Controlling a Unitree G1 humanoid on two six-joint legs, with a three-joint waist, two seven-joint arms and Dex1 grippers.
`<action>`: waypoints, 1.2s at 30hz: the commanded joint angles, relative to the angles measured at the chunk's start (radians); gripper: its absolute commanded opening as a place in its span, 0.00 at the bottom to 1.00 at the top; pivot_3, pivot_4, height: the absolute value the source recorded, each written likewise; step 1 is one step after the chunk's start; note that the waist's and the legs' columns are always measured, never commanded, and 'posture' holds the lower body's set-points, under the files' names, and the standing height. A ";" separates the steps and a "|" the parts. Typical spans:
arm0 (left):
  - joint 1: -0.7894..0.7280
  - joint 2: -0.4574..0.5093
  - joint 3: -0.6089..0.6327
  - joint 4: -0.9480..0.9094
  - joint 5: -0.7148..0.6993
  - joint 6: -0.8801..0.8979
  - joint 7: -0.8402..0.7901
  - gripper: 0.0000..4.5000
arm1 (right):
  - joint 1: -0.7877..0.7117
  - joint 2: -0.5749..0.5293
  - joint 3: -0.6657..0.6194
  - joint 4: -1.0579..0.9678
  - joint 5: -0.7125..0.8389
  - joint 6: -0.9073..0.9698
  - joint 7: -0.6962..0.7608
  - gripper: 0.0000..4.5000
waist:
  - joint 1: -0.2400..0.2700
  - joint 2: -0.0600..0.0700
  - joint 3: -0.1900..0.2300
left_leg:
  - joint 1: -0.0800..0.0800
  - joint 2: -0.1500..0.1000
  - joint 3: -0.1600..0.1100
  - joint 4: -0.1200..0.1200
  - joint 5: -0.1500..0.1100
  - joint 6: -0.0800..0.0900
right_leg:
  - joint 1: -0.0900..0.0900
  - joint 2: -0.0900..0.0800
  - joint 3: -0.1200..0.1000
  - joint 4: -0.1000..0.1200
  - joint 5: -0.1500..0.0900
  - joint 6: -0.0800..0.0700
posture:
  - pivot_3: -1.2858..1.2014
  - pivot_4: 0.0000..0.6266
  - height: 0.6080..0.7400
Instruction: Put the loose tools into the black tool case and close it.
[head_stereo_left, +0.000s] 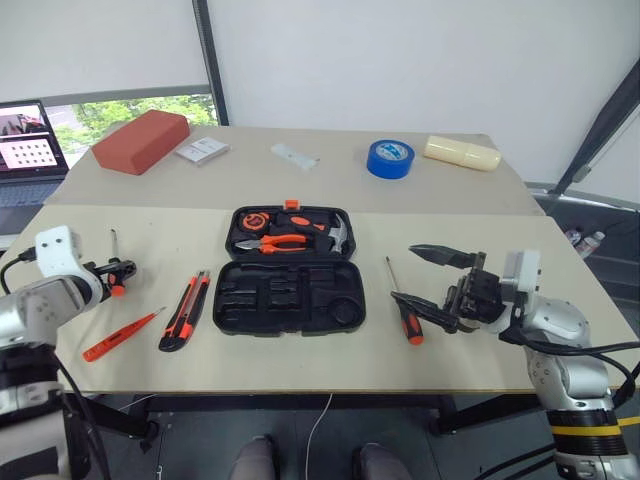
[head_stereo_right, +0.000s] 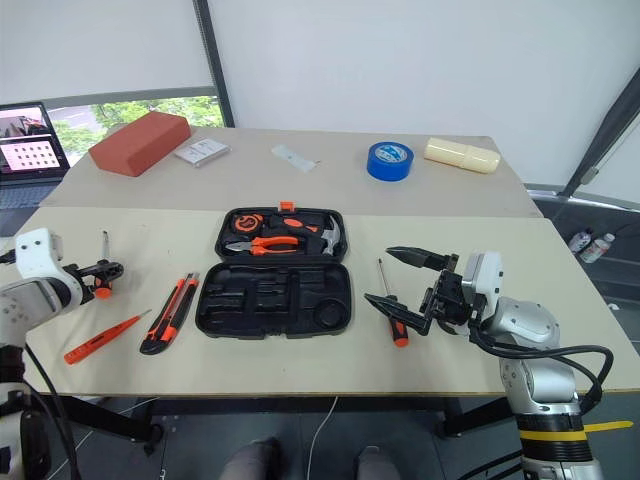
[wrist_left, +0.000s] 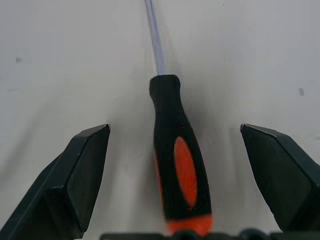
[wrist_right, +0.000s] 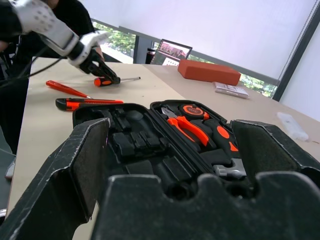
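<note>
Pale bench (head_stereo_left: 300, 340) carries the black tool case (head_stereo_left: 290, 297), lid open, at centre; the left claw (wrist_left: 175, 150) is spread wide around the short screwdriver (wrist_left: 176, 155), untouched. The right claw (head_stereo_left: 432, 285) is held open beside the long screwdriver (head_stereo_left: 404, 310); utility knife (head_stereo_left: 184, 312) and tester pen (head_stereo_left: 120, 337) lie left of the case.

Black tool case (head_stereo_left: 290, 297), orange-and-black screwdrivers (head_stereo_left: 410, 325), blue tape roll (head_stereo_left: 389, 158), seemingly brick-red block (head_stereo_left: 140, 141).

2 pale tables (head_stereo_left: 300, 355), white blinds (head_stereo_left: 420, 60), window with greenery (head_stereo_left: 130, 112)

screwdriver (wrist_left: 177, 160) shaft tip cut off — laptop (head_stereo_left: 30, 140) cropped
</note>
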 joint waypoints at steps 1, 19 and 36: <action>-0.056 -0.010 -0.023 0.117 0.066 -0.051 -0.021 0.99 | 0.014 -0.001 -0.021 -0.042 0.002 -0.015 -0.010 1.00 | 0.001 0.000 0.000 | 0.000 0.000 0.000 0.000 0.000 0.000 | 0.000 0.000 0.000 0.000 0.000 0.000 | 0.52 0.24 1.00; 0.117 0.041 -0.055 -0.049 0.143 -0.579 -0.549 0.19 | 0.060 -0.049 -0.071 -0.075 0.008 0.027 -0.053 1.00 | -0.003 0.002 -0.001 | 0.003 0.003 0.001 0.002 -0.002 -0.008 | 0.000 0.002 0.001 0.000 0.004 -0.003 | 0.52 0.24 1.00; -0.357 -0.132 -0.627 0.361 0.638 -1.383 -1.001 0.19 | 0.147 -0.072 -0.137 -0.087 -0.014 -0.004 -0.073 1.00 | 0.023 0.002 -0.001 | -0.004 0.005 0.005 0.007 0.003 0.000 | -0.001 0.005 0.004 -0.003 0.005 0.000 | 0.52 0.24 1.00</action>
